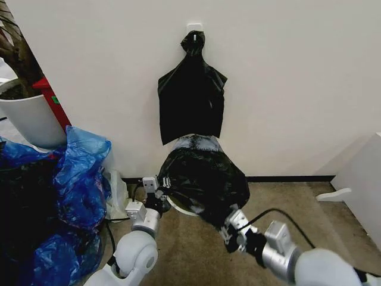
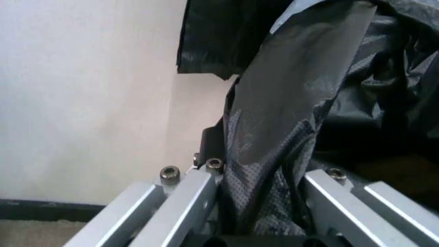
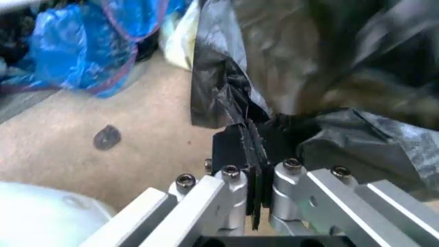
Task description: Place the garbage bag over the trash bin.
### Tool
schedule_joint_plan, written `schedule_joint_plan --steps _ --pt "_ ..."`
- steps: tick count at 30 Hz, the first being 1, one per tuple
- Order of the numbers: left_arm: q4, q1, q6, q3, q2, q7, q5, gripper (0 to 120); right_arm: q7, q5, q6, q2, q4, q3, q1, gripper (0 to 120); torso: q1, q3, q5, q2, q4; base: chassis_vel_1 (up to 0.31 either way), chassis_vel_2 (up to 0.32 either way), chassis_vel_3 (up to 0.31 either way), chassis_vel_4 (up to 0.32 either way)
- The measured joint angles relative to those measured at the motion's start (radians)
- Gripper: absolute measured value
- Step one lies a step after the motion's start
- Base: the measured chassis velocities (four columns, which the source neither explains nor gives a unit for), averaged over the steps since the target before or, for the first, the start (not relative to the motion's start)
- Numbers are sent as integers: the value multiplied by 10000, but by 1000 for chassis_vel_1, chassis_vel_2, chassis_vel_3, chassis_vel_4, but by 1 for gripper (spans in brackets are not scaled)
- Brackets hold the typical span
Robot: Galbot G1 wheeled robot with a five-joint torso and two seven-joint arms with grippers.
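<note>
The left gripper [image 1: 162, 183] is clamped on the garbage bag [image 1: 205, 179] at its left edge; the right gripper [image 1: 229, 229] pinches its lower right edge. The bag drapes over the trash bin [image 1: 178, 207] on the floor against the wall.

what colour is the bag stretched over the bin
Glossy black garbage bag, clearest in the head view.
</note>
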State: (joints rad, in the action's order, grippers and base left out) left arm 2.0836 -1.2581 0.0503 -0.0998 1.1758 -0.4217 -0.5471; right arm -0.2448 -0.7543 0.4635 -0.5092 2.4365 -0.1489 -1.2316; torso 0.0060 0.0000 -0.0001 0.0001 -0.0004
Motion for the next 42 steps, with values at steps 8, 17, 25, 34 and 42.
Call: schedule_joint_plan --steps 8,17,25,34,42 --pt "158 58 166 120 -11 -56 -339 4 157 771 -227 -1042 -1197 -1028 234 0 0 0 0 -1 2 0 0 0 0" --pt "622 -40 471 144 -142 -186 -723 4 98 1196 -312 -1521 -2530 -1017 225 0 0 0 1 -1 1 0 0 0 0" --pt "1110 -277 728 92 -334 -266 -883 4 151 1483 -629 -1724 -3397 -639 110 0 0 0 0 -1 1 0 0 0 0" --pt "1174 -379 754 -15 -376 -279 -630 4 -72 1576 -484 -1565 -2852 -414 -288 8 0 0 2 -1 2 0 0 0 0" --pt "863 -250 664 -109 -372 -367 -541 4 -157 2288 -942 -1122 -1807 242 -1548 38 1 0 0 -1 -2 0 0 0 0"
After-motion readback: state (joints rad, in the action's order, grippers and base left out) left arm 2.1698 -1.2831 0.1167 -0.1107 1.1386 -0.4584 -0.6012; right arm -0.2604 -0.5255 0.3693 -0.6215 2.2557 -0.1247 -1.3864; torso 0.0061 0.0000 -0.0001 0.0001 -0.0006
